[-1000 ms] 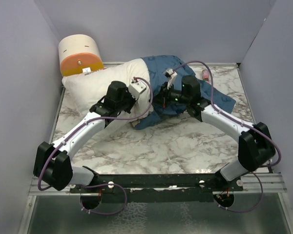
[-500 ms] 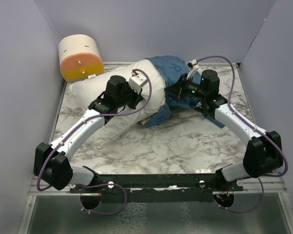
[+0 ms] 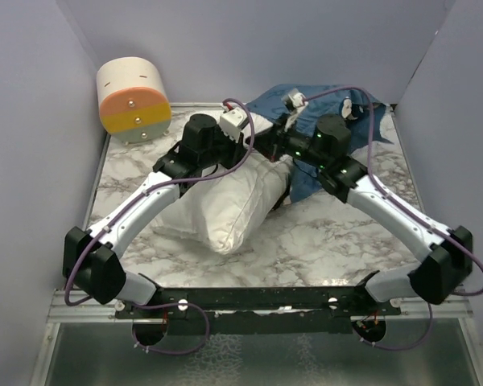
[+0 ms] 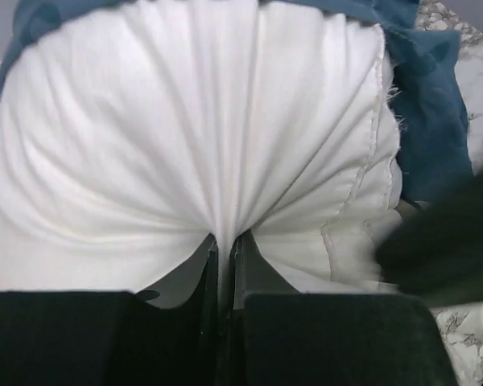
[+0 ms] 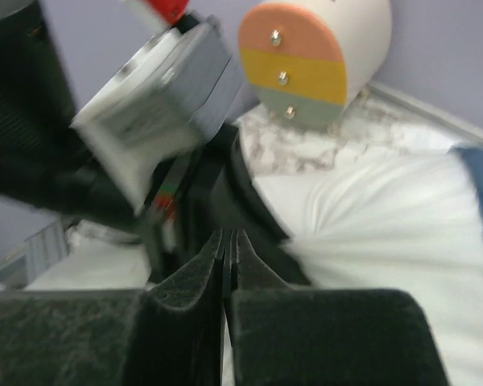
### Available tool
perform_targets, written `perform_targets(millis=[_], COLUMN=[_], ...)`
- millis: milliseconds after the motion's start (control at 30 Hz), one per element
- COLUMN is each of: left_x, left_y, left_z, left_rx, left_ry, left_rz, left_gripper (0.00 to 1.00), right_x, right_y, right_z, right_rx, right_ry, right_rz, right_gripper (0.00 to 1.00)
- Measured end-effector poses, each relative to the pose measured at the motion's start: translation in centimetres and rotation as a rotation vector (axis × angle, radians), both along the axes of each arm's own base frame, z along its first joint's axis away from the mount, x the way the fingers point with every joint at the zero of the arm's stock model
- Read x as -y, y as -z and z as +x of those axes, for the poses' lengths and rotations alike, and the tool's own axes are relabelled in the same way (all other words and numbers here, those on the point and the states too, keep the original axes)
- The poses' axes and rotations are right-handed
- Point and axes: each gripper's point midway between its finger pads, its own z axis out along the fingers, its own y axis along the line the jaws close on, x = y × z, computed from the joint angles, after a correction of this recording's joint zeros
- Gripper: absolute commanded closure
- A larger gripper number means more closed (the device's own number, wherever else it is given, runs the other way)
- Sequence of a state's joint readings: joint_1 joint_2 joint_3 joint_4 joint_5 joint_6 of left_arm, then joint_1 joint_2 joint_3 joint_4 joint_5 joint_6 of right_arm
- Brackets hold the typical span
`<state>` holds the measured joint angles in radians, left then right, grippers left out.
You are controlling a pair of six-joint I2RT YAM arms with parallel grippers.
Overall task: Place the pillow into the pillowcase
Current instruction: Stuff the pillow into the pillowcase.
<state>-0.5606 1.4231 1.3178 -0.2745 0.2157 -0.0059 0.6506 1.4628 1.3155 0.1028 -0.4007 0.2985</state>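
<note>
**Pillow (image 3: 225, 205) has swung to the middle, pillowcase (image 3: 306, 108) has gone far right**

Your pillow lay by the round block (image 3: 133, 96) at the far left a second ago. Now it lies slanted across the middle of the marble table (image 3: 330, 241), with one end pointing to the near side. The blue pillowcase was spread in the middle then. Now it is bunched in the far right corner.

Your left gripper (image 4: 224, 241) is almost shut. It pinches a fold of the white pillow, and the cloth fans out in pleats from its jaws. Your right gripper (image 5: 225, 237) is squeezed fully shut, close beside the left arm's wrist. You cannot tell whether any cloth is caught in it.

Blue pillowcase cloth lies over the far edge of the pillow and hangs down its right side. Most of the pillow is outside the case. You cannot tell how much of the far end is tucked in.
</note>
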Motion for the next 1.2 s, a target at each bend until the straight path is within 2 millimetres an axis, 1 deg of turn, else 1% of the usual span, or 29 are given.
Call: perform_targets(millis=[67, 100, 133, 167, 233, 267, 300, 333, 367, 400, 467, 533, 567, 600, 633, 667, 700, 733, 800, 833, 867, 933, 967, 1000, 1067, 1100, 1133, 1200], left_x=[0.3, 0.2, 0.0, -0.2, -0.3, -0.2, 0.0, 0.1, 0.3, 0.4, 0.6, 0.8, 0.9, 0.9, 0.9, 1.0, 1.0, 1.0, 1.1, 1.1, 1.1, 1.1, 1.1, 1.1, 1.2, 1.2, 1.3, 1.3], left_y=[1.3, 1.9, 2.3, 2.4, 2.2, 2.0, 2.0, 2.0, 2.1, 2.1, 2.2, 2.2, 2.3, 2.3, 2.3, 2.3, 2.3, 2.4, 2.5, 2.5, 2.5, 2.5, 2.5, 2.5, 2.4, 2.4, 2.3, 2.2], left_z=[0.1, 0.4, 0.7, 1.0, 1.4, 1.4, 1.4, 1.4, 1.4, 1.3, 1.2, 1.1, 1.0, 1.0, 0.9, 0.9, 0.9, 0.8, 0.8, 0.7, 0.7, 0.6, 0.6, 0.6, 0.4, 0.3, 0.2, 0.1], left_rx=[-0.016, -0.021, -0.024, -0.024, -0.018, -0.018, -0.02, -0.022, -0.025, -0.028, -0.032, -0.033, -0.034, -0.035, -0.035, -0.035, -0.034, -0.03, -0.028, -0.024, -0.022, -0.018, -0.014, -0.011, -0.006, -0.004, -0.001, 0.003], left_ry=[0.01, 0.007, 0.004, 0.003, 0.008, 0.018, 0.027, 0.035, 0.046, 0.058, 0.072, 0.084, 0.089, 0.093, 0.097, 0.099, 0.102, 0.106, 0.113, 0.116, 0.118, 0.122, 0.124, 0.126, 0.136, 0.142, 0.146, 0.154], left_rz=[-0.055, -0.084, -0.107, -0.134, -0.172, -0.186, -0.196, -0.199, -0.202, -0.204, -0.207, -0.211, -0.212, -0.213, -0.214, -0.215, -0.215, -0.216, -0.219, -0.221, -0.223, -0.224, -0.224, -0.226, -0.227, -0.228, -0.23, -0.233], left_gripper=[1.0, 1.0, 1.0, 1.0, 1.0, 1.0, 1.0, 1.0, 1.0, 1.0, 1.0, 1.0, 1.0, 1.0, 1.0, 1.0, 1.0, 1.0, 1.0, 1.0, 1.0, 1.0, 1.0, 1.0, 1.0, 1.0, 1.0, 1.0], right_x=[2.2, 2.9, 3.7, 4.1, 4.7, 5.0, 5.2, 5.6, 6.3, 6.7, 7.8, 9.3, 10.1, 11.2, 12.1, 13.5, 14.4, 15.8, 17.4, 18.1, 18.5, 18.5, 18.2, 18.0, 17.3, 16.8, 16.3, 15.4], right_y=[1.1, 1.7, 2.5, 3.4, 5.3, 6.5, 7.7, 8.8, 9.5, 9.6, 8.6, 5.9, 4.8, 3.8, 3.5, 3.6, 4.0, 5.0, 6.9, 8.6, 10.0, 12.5, 13.7, 14.3, 15.2, 15.4, 15.4, 14.8], right_z=[-1.8, -2.3, -2.7, -2.9, -2.7, -2.6, -2.8, -3.0, -3.6, -4.1, -5.0, -5.5, -5.5, -5.3, -4.9, -4.3, -3.8, -2.8, -1.6, -0.7, -0.1, 0.7, 1.1, 1.3, 1.5, 1.5, 1.4, 1.1], right_rx=[-0.016, -0.021, -0.031, -0.042, -0.067, -0.084, -0.101, -0.11, -0.12, -0.117, -0.086, -0.028, -0.004, 0.013, 0.016, 0.004, -0.009, -0.038, -0.092, -0.134, -0.17, -0.231, -0.259, -0.272, -0.289, -0.291, -0.294, -0.287], right_ry=[0.01, 0.014, 0.021, 0.028, 0.042, 0.05, 0.051, 0.054, 0.06, 0.06, 0.083, 0.143, 0.175, 0.225, 0.265, 0.321, 0.355, 0.412, 0.471, 0.503, 0.52, 0.526, 0.519, 0.512, 0.474, 0.447, 0.419, 0.357], right_rz=[0.0, -0.005, -0.012, -0.025, -0.055, -0.077, -0.099, -0.12, -0.135, -0.142, -0.136, -0.099, -0.079, -0.053, -0.043, -0.028, -0.025, -0.025, -0.037, -0.056, -0.074, -0.11, -0.127, -0.134, -0.141, -0.139, -0.133, -0.119], right_gripper=[0.99, 0.98, 0.92, 0.81, 0.62, 0.54, 0.46, 0.4, 0.36, 0.31, 0.21, 0.13, 0.09, 0.07, 0.04, 0.02, 0.0, 0.0, 0.0, 0.0, 0.0, 0.02, 0.11, 0.28, 0.69, 0.83, 0.91, 0.98])
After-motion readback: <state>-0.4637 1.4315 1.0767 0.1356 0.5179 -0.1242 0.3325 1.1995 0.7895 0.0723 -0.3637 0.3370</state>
